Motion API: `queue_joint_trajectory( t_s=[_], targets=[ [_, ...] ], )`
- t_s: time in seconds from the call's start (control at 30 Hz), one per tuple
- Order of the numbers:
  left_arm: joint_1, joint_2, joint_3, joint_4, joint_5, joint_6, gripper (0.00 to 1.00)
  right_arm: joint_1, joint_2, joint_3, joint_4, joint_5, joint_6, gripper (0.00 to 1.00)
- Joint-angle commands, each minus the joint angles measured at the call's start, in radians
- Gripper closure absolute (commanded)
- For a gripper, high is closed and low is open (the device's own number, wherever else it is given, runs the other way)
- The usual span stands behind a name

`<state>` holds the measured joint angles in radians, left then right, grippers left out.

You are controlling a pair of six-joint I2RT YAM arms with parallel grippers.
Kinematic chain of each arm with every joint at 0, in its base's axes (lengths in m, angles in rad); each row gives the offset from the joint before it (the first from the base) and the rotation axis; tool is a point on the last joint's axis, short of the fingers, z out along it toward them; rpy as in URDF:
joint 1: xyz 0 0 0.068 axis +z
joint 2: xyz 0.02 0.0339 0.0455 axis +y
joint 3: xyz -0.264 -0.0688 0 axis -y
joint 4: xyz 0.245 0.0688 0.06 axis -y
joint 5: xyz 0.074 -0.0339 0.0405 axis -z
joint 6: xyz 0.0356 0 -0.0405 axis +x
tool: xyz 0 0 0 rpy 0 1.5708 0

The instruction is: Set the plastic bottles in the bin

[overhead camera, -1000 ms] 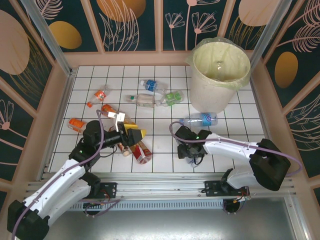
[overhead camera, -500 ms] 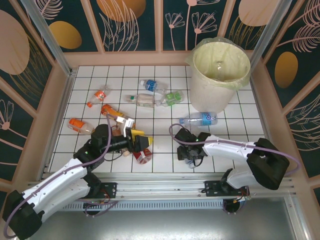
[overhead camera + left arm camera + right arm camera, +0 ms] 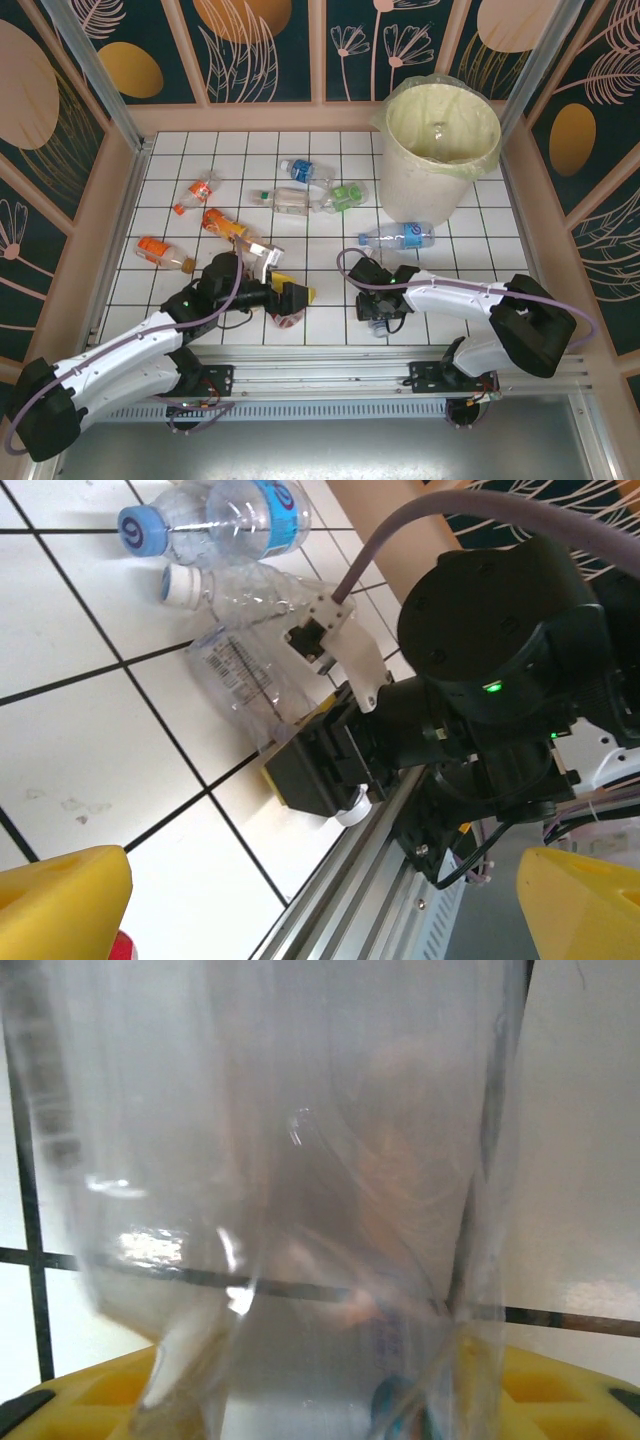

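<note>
- Top external view: the right gripper [image 3: 380, 316] was low over the tiles by the front rail, on a clear crushed bottle [image 3: 245, 665].
- Right wrist view: its yellow fingers [image 3: 90, 1395] pressed in on that bottle's sides.
- The left gripper [image 3: 290, 296] was spread wide above a red-labelled bottle [image 3: 287, 317].
- The bin [image 3: 420, 195] stood in the far right corner, with a blue-labelled bottle [image 3: 400, 238] lying just beside its base.
</note>
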<state>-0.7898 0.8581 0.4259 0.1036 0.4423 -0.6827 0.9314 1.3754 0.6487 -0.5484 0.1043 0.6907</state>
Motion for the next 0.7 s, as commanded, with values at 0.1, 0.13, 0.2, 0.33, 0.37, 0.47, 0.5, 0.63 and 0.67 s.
queue_joint_trajectory(
  t_s=[0.1,0.13,0.2,0.33,0.37,0.47,0.5,0.63,0.67],
  targets=[
    [-0.01,0.008,0.011,0.0,-0.015,0.02,0.01,0.014,-0.04,0.0,0.016,-0.012,0.005,0.49],
    [-0.011,0.01,0.013,0.002,-0.01,0.021,0.01,0.014,-0.053,0.006,0.014,-0.01,0.005,0.49],
    [-0.011,0.01,0.013,0.005,-0.002,0.025,0.01,0.014,-0.076,0.016,0.01,-0.01,0.002,0.5],
    [-0.011,0.006,0.02,0.016,0.017,0.034,0.01,0.015,-0.119,0.03,0.02,-0.012,-0.007,0.5],
    [-0.011,0.003,0.025,0.016,0.015,0.035,0.01,0.015,-0.129,0.034,0.025,-0.011,-0.01,0.5],
    [-0.011,-0.019,0.026,0.044,-0.002,0.034,0.01,0.015,-0.165,0.051,0.036,-0.002,-0.02,0.5],
    [-0.011,-0.028,0.027,0.053,-0.009,0.036,0.01,0.015,-0.176,0.057,0.041,0.0,-0.025,0.5],
    [-0.011,-0.039,0.055,0.056,-0.029,0.051,0.01,0.015,-0.21,0.091,0.053,0.014,-0.045,0.5],
    [-0.011,-0.038,0.064,0.055,-0.032,0.057,0.01,0.015,-0.215,0.101,0.056,0.023,-0.052,0.5]
  ],
)
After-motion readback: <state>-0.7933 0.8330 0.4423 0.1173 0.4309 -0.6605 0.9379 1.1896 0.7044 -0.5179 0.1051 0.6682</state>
